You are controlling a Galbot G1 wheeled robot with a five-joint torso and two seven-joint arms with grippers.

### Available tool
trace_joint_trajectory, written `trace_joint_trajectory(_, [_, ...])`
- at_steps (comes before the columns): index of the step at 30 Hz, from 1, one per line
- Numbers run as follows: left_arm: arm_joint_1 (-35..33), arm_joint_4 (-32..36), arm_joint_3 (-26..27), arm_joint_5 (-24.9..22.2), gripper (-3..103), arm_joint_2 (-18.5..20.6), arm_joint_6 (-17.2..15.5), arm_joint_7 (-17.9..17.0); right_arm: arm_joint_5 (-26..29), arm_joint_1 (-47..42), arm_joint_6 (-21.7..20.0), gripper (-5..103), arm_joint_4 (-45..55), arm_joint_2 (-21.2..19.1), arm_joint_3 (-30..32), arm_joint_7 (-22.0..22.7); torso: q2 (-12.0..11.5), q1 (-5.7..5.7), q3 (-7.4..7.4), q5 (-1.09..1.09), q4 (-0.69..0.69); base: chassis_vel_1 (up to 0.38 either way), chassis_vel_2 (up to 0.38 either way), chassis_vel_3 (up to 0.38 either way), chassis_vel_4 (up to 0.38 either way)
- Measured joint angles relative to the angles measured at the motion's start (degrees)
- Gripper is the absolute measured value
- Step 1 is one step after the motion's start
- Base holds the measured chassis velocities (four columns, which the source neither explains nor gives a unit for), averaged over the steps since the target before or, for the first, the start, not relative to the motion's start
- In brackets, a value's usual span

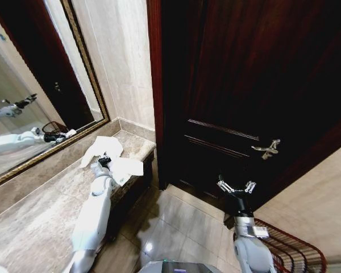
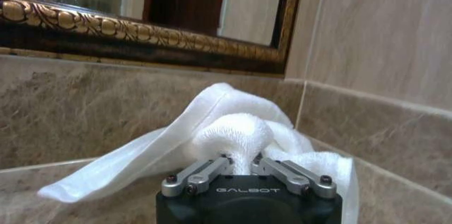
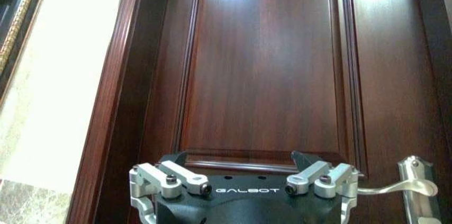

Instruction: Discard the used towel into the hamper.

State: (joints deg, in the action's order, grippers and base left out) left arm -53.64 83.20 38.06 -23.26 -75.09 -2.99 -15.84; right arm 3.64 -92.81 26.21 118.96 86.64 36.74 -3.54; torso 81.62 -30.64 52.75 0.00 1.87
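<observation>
On the marble desk [image 1: 40, 210] below the mirror [image 1: 28, 85], the left claw [image 2: 242, 161] has pinched a bunched fold of the white towel [image 2: 226, 134], its tips buried in cloth. At five o'clock, the hamper [image 1: 298, 250] is cut off by the frame edge. The right claw [image 3: 244, 173] hangs spread wide and empty facing the door [image 3: 268, 65].

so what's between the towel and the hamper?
In the head view: the countertop edge, bare tiled floor, and the right gripper, open, before the hamper. Left gripper grips the towel.
</observation>
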Motion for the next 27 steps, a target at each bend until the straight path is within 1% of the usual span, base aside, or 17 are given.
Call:
trace_joint_trajectory(1, [-0.33, 0.69, 0.16, -0.70, 5, 0.00, 0.76, 1.03, 0.00, -0.12, -0.01, 100, 0.23, -0.03, 0.00, 0.00, 0.00, 0.00, 0.00, 0.00, 0.00, 0.000, 0.000, 0.000, 0.000])
trace_joint_trajectory(2, [-0.33, 0.69, 0.16, -0.70, 5, 0.00, 0.76, 1.03, 0.00, -0.12, -0.01, 100, 0.23, -0.03, 0.00, 0.00, 0.00, 0.00, 0.00, 0.00, 0.00, 0.000, 0.000, 0.000, 0.000])
trace_joint_trajectory(4, [-1.00, 1.91, 0.25, -1.71, 5, 0.06, 2.18, 2.70, 0.00, -0.32, -0.02, 100, 0.48, -0.12, -0.01, 0.00, 0.00, 0.00, 0.00, 0.00, 0.00, 0.000, 0.000, 0.000, 0.000])
trace_joint_trajectory(5, [-1.67, 3.18, 0.32, -2.43, 5, 0.15, 3.38, 4.16, 0.01, -0.39, -0.01, 100, 0.55, -0.13, 0.01, 0.00, 0.00, 0.00, 0.00, 0.00, 0.00, 0.000, 0.000, 0.000, 0.000])
trace_joint_trajectory(7, [-2.68, 4.91, 0.54, -3.48, 5, 0.31, 5.13, 5.32, -0.19, -0.47, 0.24, 100, 0.71, -0.03, 0.08, 0.03, 0.00, 0.00, 0.00, 0.01, 0.00, 0.000, 0.000, 0.000, 0.000])
trace_joint_trajectory(9, [-3.07, 5.49, 0.68, -3.82, 5, 0.42, 5.62, 5.76, -0.28, -0.51, 0.44, 100, 0.82, 0.07, 0.08, 0.03, 0.00, 0.00, 0.00, 0.00, -0.01, 0.000, 0.000, 0.000, 0.000])
trace_joint_trajectory(11, [-4.91, 8.15, 1.25, -4.64, 5, 0.93, 7.36, 7.71, -0.54, -0.72, 0.84, 100, 0.98, 0.46, 0.00, 0.03, 0.00, 0.00, 0.00, 0.00, 0.00, 0.000, 0.000, 0.000, 0.000])
trace_joint_trajectory(13, [-5.43, 8.99, 1.45, -4.77, 5, 1.06, 7.75, 8.17, -0.63, -0.75, 1.03, 100, 0.98, 0.59, -0.03, 0.03, 0.00, 0.00, 0.00, 0.00, 0.00, 0.000, 0.000, 0.000, 0.000])
trace_joint_trajectory(15, [-8.95, 13.56, 2.26, -5.27, 5, 1.44, 8.90, 9.99, -0.86, -0.96, 1.75, 100, 0.92, 0.89, -0.25, 0.04, 0.00, 0.00, 0.00, 0.00, 0.00, 0.000, 0.000, 0.000, 0.000])
trace_joint_trajectory(17, [-9.87, 14.61, 2.42, -5.43, 5, 1.49, 9.21, 10.54, -0.88, -0.99, 1.87, 100, 0.91, 0.93, -0.30, 0.04, 0.00, 0.00, 0.00, 0.01, 0.00, 0.000, 0.000, 0.000, 0.000])
trace_joint_trajectory(19, [-13.74, 19.12, 3.13, -5.76, 5, 1.38, 11.04, 13.13, -1.00, -0.99, 2.52, 100, 0.92, 1.00, -0.38, 0.16, 0.00, 0.00, 0.00, 0.01, -0.01, 0.000, 0.000, 0.000, 0.000])
trace_joint_trajectory(20, [-13.74, 19.12, 3.13, -5.76, 5, 1.38, 11.04, 13.13, -1.00, -0.99, 2.52, 100, 0.92, 1.00, -0.38, 0.16, 0.00, 0.00, 0.00, 0.01, -0.01, 0.000, 0.000, 0.000, 0.000])
trace_joint_trajectory(21, [-14.78, 20.25, 3.42, -5.76, 5, 1.23, 11.52, 13.90, -1.22, -0.98, 2.82, 100, 0.98, 1.04, -0.38, 0.26, 0.00, 0.01, 0.00, 0.01, 0.00, 0.000, 0.000, 0.000, 0.000])
trace_joint_trajectory(23, [-18.04, 23.93, 4.22, -5.47, 5, 0.62, 14.07, 17.92, -2.08, -1.01, 3.88, 100, 1.64, 1.14, -0.21, 0.36, 0.00, 0.01, -0.01, -0.01, 0.01, 0.000, 0.000, 0.000, 0.000])
trace_joint_trajectory(24, [-18.04, 23.93, 4.22, -5.47, 5, 0.62, 14.07, 17.92, -2.08, -1.01, 3.88, 100, 1.64, 1.14, -0.21, 0.36, 0.00, 0.01, -0.01, -0.01, 0.01, 0.000, 0.000, 0.000, 0.000])
trace_joint_trajectory(26, [-19.72, 25.86, 4.23, -4.88, 5, 0.29, 15.71, 20.66, -2.03, -1.08, 4.13, 100, 1.85, 1.12, -0.19, 0.55, 0.00, 0.01, -0.01, 0.01, 0.00, 0.000, 0.000, 0.000, 0.000])
trace_joint_trajectory(27, [-20.98, 27.53, 4.15, -3.77, 5, -0.16, 16.89, 22.80, -1.95, -1.10, 4.45, 100, 1.89, 1.11, -0.14, 0.66, 0.00, 0.01, -0.01, 0.01, 0.00, 0.000, 0.000, 0.000, 0.000])
